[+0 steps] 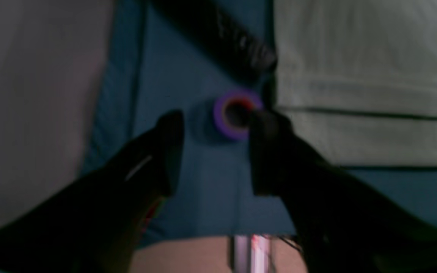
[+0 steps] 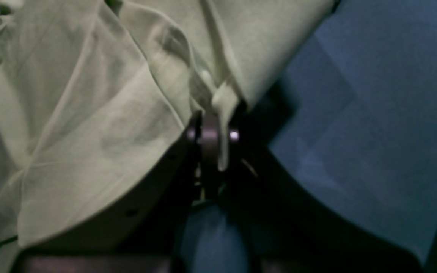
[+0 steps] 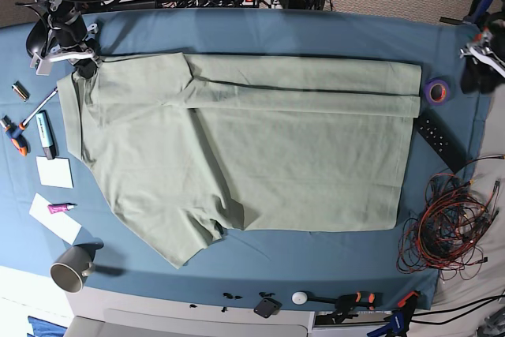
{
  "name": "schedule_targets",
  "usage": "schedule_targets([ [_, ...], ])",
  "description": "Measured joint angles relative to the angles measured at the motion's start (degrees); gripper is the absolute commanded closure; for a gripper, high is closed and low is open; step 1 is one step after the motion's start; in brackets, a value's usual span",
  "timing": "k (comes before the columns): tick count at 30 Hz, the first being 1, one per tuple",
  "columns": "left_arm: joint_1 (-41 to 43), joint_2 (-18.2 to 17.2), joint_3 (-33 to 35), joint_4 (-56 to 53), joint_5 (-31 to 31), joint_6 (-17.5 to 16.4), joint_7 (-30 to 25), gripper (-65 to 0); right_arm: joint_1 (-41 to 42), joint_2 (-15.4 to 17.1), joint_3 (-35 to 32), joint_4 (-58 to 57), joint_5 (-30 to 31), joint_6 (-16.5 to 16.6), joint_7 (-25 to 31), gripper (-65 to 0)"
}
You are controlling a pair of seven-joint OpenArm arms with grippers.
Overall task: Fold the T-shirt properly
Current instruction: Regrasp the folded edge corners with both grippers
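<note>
Blur is smearing the purple tape roll point(image 1: 236, 113) in the left wrist view, and the T-shirt point(image 2: 89, 113) is running past the right wrist picture's edges.

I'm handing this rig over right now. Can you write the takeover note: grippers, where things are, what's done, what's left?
Right gripper: shut on a corner of the T-shirt at the far edge, near the collar end.
Left gripper: open, empty, hovering by the purple tape roll off the shirt's hem end.
T-shirt: spread on the blue cloth, far long edge already folded inward.
Left: fold the near side and sleeve in, then fold across.
</note>
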Motion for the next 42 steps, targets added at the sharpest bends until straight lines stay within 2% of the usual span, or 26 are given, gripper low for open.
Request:
schedule_targets([
  [5,0.0,0.0,5.0,-4.5,-3.4,0.4,1.4,-28.7,0.0,0.0,0.0,0.0,0.0,0.0,0.0,0.0],
  [13,-0.2,0.1,10.4,-5.2,-3.6,0.0,1.5,-28.7,0.0,0.0,0.0,0.0,0.0,0.0,0.2,0.0],
  [18,-1.7,1.3,12.4,-5.2,-3.0,0.7,1.2,-28.7,0.0,0.0,0.0,0.0,0.0,0.0,0.2,0.0],
  [27,-5.5,3.1,13.1,-9.5,-1.6,0.7,0.3,-28.7,0.0,0.0,0.0,0.0,0.0,0.0,0.2,0.0],
  [34,-6.1,3.0,13.0,-13.2,-4.9,-0.5,-1.2,-28.7,0.0,0.0,0.0,0.0,0.0,0.0,0.2,0.0],
  [39,-6.1,3.0,13.0,-13.3,-5.3,-0.7,-0.9,-28.7,0.0,0.0,0.0,0.0,0.0,0.0,0.2,0.0],
  [42,-6.1,2.9,13.0,-13.3,-6.4,-2.0,0.3,-28.7,0.0,0.0,0.0,0.0,0.0,0.0,0.2,0.0],
])
